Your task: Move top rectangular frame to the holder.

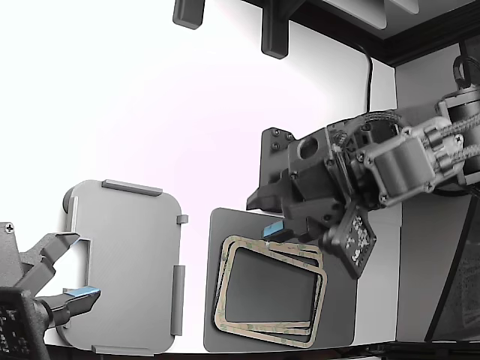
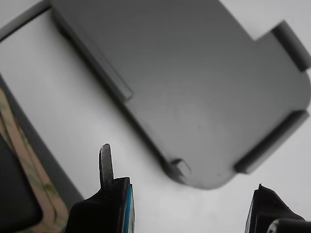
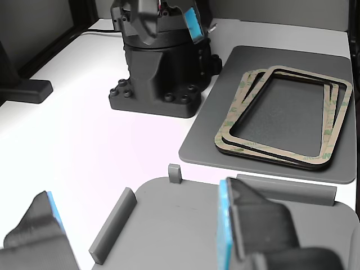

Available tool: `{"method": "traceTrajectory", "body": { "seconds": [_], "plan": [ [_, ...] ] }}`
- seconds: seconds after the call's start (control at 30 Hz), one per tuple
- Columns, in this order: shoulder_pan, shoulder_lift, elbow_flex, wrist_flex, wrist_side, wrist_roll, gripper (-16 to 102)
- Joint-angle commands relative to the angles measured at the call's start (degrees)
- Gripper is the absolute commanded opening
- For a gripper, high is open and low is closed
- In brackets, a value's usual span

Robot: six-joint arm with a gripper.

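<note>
White worktop [image 1: 225, 135] carries my empty holder [image 1: 124, 266] beside the dark mat [image 1: 337, 322]. My fingers [image 2: 105, 165] are spread above the holder; the top rectangular frame [image 1: 271, 289] lies stacked on the mat.

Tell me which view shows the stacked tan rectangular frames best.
The other view: both tan rectangular frames show whole, offset from one another, on the dark grey flat mat. The exterior view also shows them, but the arm's tool hangs near their upper edge. The wrist view catches only a blurred strip at its edge.
</note>
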Motion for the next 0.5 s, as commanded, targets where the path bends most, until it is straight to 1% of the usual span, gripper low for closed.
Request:
{"method": "traceTrajectory", "body": {
  "seconds": [0.0,0.03,0.1,0.13,0.2,0.33,0.47],
  "plan": [
    [6.0,-5.1,-4.0,2.5,3.9,-1.1,94],
    [7.4,-7.7,-5.0,3.5,4.9,-1.0,94],
    [10.1,-12.7,-7.5,5.1,6.2,-0.4,90],
    [11.3,-15.3,-9.1,6.2,6.5,0.3,92],
    [13.3,-19.9,-12.6,7.7,6.2,1.3,94],
    [17.3,-28.0,-19.9,12.0,6.9,2.9,95],
    [19.8,-34.4,-24.8,14.2,5.8,3.6,95]
  ]
}}
